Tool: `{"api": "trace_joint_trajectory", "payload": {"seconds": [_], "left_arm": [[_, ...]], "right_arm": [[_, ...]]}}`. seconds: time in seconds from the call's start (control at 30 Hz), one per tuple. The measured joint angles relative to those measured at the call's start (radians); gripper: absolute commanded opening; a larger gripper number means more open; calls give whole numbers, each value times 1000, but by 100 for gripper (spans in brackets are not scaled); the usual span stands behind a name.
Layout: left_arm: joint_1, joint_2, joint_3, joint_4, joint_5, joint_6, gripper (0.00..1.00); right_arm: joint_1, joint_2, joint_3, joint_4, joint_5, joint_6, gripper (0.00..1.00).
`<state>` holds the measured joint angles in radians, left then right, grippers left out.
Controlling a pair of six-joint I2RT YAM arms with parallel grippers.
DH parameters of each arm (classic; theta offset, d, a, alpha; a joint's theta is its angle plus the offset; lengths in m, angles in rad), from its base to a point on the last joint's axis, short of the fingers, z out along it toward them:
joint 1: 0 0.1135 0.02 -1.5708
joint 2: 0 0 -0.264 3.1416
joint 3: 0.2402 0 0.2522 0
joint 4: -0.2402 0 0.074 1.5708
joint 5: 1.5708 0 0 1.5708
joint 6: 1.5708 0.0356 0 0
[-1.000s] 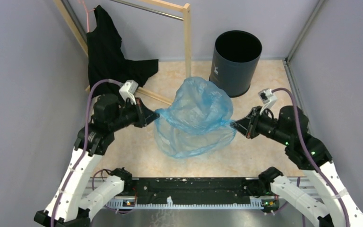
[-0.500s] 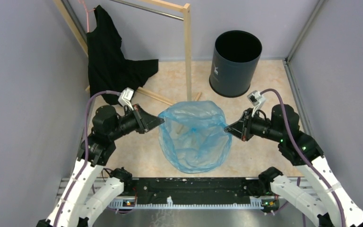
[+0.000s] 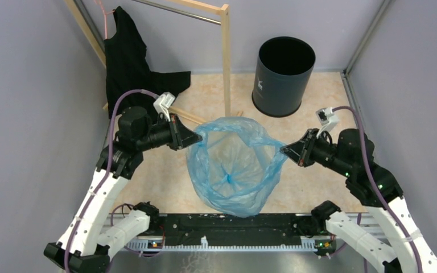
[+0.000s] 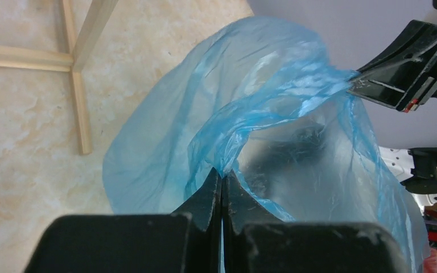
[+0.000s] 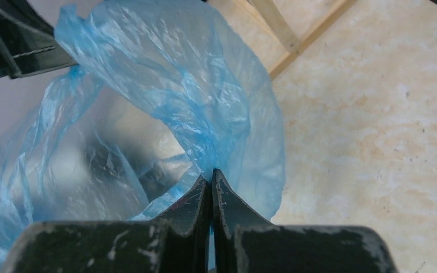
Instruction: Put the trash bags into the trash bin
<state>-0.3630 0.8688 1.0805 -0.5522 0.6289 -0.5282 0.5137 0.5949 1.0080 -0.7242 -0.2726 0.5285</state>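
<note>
The light-blue translucent trash bag (image 3: 233,168) hangs open between my two grippers, its mouth facing up. My left gripper (image 3: 198,138) is shut on the bag's left rim; in the left wrist view (image 4: 222,173) the plastic (image 4: 216,114) is pinched between the closed jaws. My right gripper (image 3: 283,149) is shut on the bag's right rim, and in the right wrist view (image 5: 211,173) the plastic (image 5: 170,85) is pinched the same way. The dark cylindrical trash bin (image 3: 284,74) stands upright at the back, behind and to the right of the bag, apart from it.
A wooden rack (image 3: 225,57) with a black garment (image 3: 126,62) stands at the back left, its base bar (image 3: 188,116) lying on the floor just behind the bag. Grey walls close in on both sides.
Both grippers have stayed about where they were, keeping hold of the rim. The bag's mouth has opened wider and the bag now hangs deeper, toward the near edge.
</note>
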Motion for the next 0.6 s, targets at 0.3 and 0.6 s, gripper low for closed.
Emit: {"api": "trace_joint_trajectory", "payload": {"seconds": [0.3, 0.6], "left_arm": [[0, -95, 3, 0, -169, 94, 0], [0, -173, -13, 7, -367, 150, 0]], "right_arm": [[0, -130, -44, 13, 130, 113, 0], [0, 158, 49, -50, 167, 11, 97]]}}
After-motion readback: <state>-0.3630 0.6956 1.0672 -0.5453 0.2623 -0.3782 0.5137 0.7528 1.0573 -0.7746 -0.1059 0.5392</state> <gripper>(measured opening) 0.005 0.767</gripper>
